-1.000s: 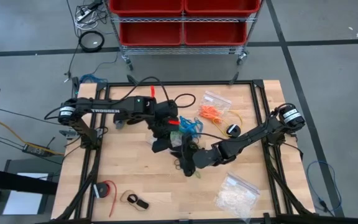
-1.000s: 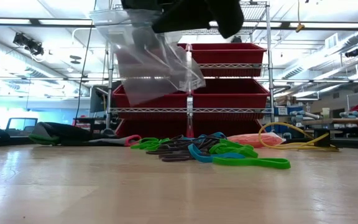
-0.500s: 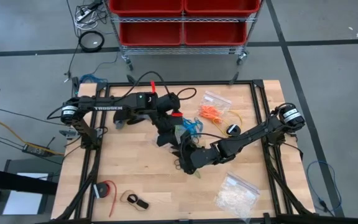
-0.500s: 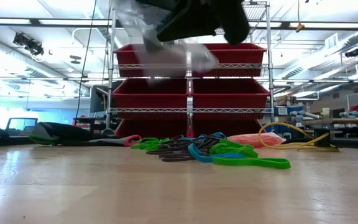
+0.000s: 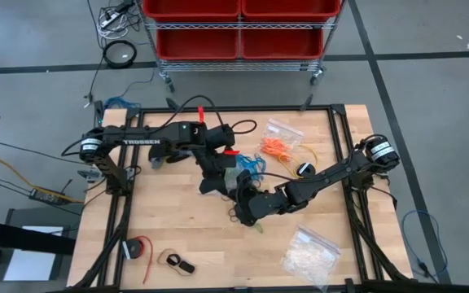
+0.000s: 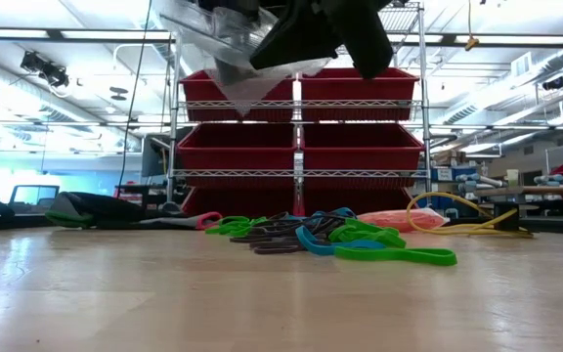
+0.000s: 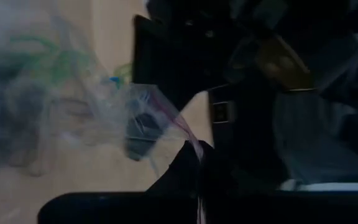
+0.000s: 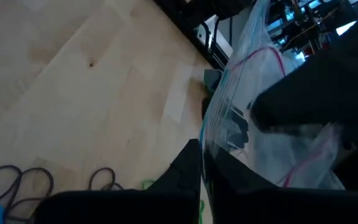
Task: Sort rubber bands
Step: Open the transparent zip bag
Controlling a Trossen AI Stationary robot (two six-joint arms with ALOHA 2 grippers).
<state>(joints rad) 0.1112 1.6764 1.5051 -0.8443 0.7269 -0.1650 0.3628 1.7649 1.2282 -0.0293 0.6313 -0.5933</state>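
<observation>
High view: both arms meet over mid surface (image 5: 161, 220), clear bag (image 5: 236, 177) barely visible btwn them; low view shows what it hides: bag hangs well above the wood, rubber bands (image 6: 335, 238) piled on surface below, green, blue, black. Right wrist view: right pincer (image 8: 201, 163) clenched on bag's edge w/ pink seal line; black loops lie on the wood nearby. Left wrist view: left pincer (image 7: 199, 163) clenched on same bag.
</observation>
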